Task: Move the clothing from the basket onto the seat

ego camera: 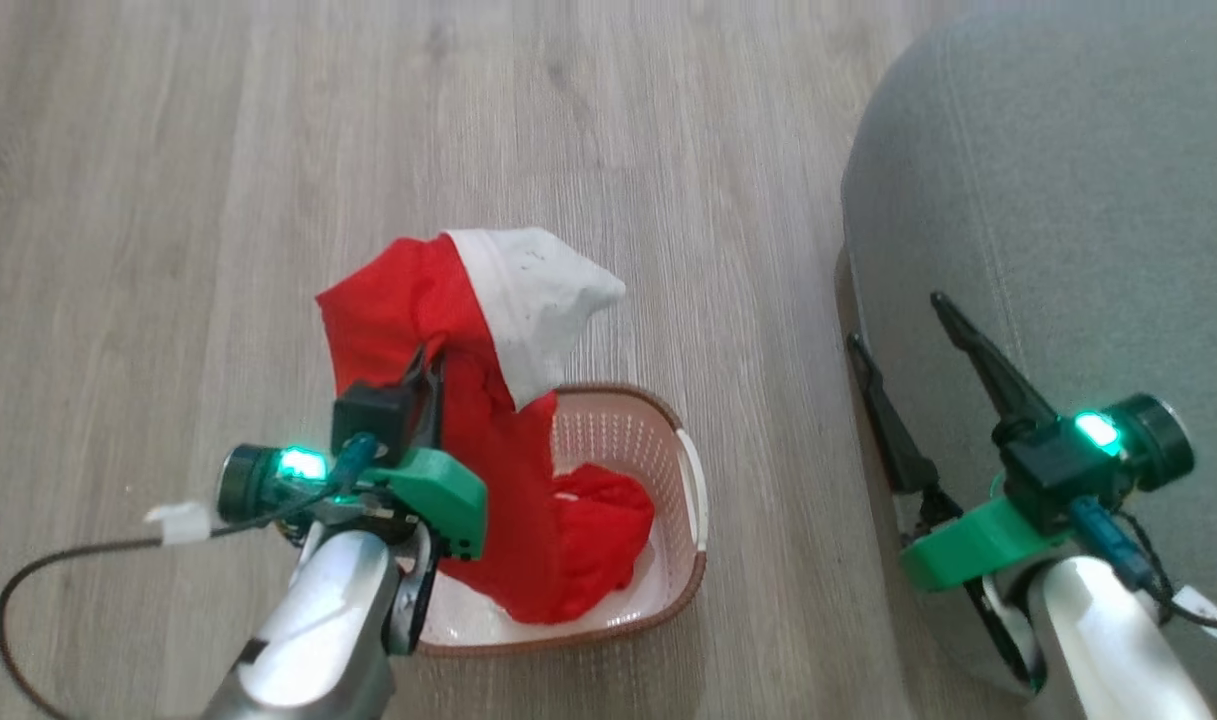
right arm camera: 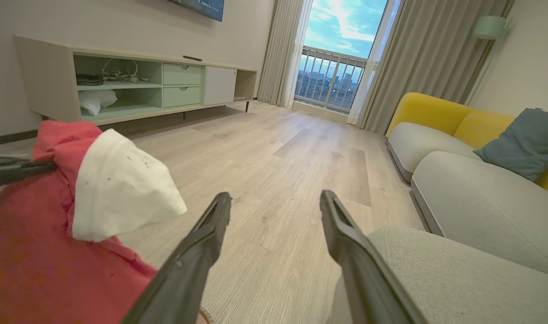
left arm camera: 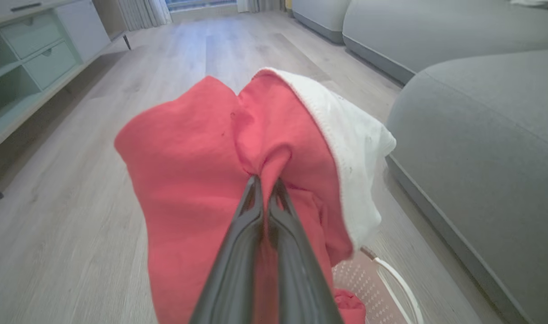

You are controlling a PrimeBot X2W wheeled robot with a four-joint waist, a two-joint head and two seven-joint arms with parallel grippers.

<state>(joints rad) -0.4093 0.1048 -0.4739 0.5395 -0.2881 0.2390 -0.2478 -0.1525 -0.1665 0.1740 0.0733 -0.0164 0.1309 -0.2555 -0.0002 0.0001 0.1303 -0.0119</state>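
My left gripper (ego camera: 426,365) is shut on a red and white garment (ego camera: 468,310), holding it up over the basket (ego camera: 668,590) with the fabric draped down into it. The left wrist view shows the fingers pinching a red fold (left arm camera: 267,168) of that garment. A second red garment (ego camera: 598,530) lies bunched inside the cream basket. My right gripper (ego camera: 893,320) stands open over the left edge of the grey seat (ego camera: 1068,200), holding nothing. In the right wrist view its fingers (right arm camera: 213,225) spread apart, with the lifted garment (right arm camera: 98,189) at the left.
Pale wood floor (ego camera: 268,150) surrounds the basket. A low cabinet (right arm camera: 134,85) with shelves and drawers stands along the wall. More grey cushions (right arm camera: 481,198), a yellow sofa back (right arm camera: 436,110) and a balcony door (right arm camera: 341,54) lie beyond.
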